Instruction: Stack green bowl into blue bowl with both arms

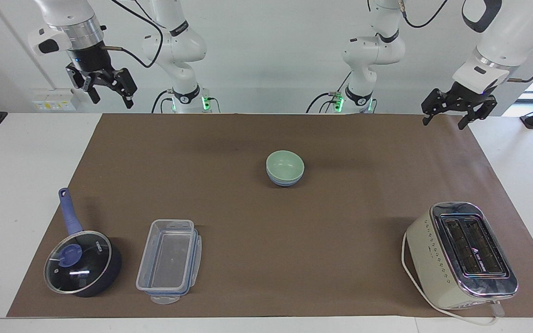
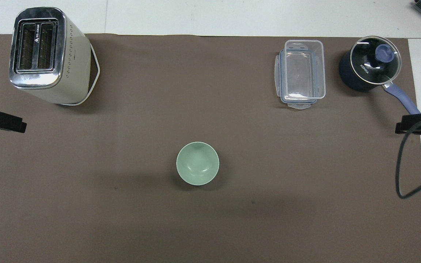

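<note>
the green bowl [image 1: 285, 163] sits nested in the blue bowl [image 1: 285, 180] mid-mat on the surface [image 1: 26, 185]. left claw [image 1: 448, 118] and right claw [image 1: 110, 97] hang raised at the surface's ends, fingers apart, holding nothing.

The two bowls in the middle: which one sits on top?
The green bowl is on top, nested inside the blue bowl. Only the blue one's lower wall shows beneath the green rim in the facing view; from overhead the green hides it.
</note>
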Robot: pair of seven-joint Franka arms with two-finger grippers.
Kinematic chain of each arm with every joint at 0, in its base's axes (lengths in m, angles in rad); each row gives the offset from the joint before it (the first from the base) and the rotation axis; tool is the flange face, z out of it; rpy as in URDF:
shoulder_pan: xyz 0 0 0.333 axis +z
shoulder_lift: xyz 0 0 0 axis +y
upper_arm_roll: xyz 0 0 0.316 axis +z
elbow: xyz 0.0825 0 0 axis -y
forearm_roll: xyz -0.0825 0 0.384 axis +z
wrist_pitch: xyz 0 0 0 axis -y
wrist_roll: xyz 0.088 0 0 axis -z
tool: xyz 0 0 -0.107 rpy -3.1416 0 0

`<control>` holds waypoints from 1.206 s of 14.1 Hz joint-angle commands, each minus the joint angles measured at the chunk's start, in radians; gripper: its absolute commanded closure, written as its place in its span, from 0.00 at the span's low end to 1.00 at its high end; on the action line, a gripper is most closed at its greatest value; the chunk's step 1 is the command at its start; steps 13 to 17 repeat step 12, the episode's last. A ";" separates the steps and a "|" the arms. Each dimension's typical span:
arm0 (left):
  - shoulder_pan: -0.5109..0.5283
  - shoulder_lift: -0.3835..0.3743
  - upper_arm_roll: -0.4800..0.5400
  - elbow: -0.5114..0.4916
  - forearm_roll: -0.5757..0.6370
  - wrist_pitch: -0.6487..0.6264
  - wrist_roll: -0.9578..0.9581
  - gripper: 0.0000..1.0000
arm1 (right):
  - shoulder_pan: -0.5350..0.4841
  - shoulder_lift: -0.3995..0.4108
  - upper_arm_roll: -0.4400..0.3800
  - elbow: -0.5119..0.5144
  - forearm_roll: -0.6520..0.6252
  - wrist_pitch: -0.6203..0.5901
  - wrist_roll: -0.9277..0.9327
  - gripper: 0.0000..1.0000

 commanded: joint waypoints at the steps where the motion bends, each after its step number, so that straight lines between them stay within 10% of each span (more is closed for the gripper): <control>1: -0.002 -0.015 -0.005 -0.006 0.021 -0.014 -0.016 0.00 | -0.005 0.001 0.003 -0.015 0.023 -0.002 -0.026 0.00; 17: -0.002 -0.015 -0.005 -0.006 0.021 -0.011 -0.016 0.00 | -0.005 0.005 0.004 -0.015 0.002 0.004 -0.075 0.00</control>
